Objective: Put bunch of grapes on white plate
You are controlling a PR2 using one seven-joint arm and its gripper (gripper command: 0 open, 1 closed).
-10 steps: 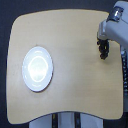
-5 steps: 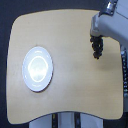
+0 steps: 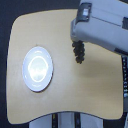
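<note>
The white plate (image 3: 38, 68) lies on the wooden table at the exterior view's left, round and glossy with a shiny centre. The bunch of grapes (image 3: 79, 53) is a small dark cluster hanging just under my grey arm, above the table's middle and right of the plate. My gripper (image 3: 78, 44) comes in from the upper right and is shut on the top of the bunch. The fingers themselves are mostly lost against the dark berries and the arm's body. A clear gap of table separates the grapes from the plate's rim.
The light wooden table (image 3: 65, 100) has rounded corners and dark surroundings past its edges. My bulky grey arm (image 3: 102, 27) covers the upper right corner. A dark cable or strap (image 3: 124, 80) runs along the right edge.
The arm and the hanging grapes have moved toward the exterior view's left and slightly down, from near the table's right edge toward its middle, closer to the plate.
</note>
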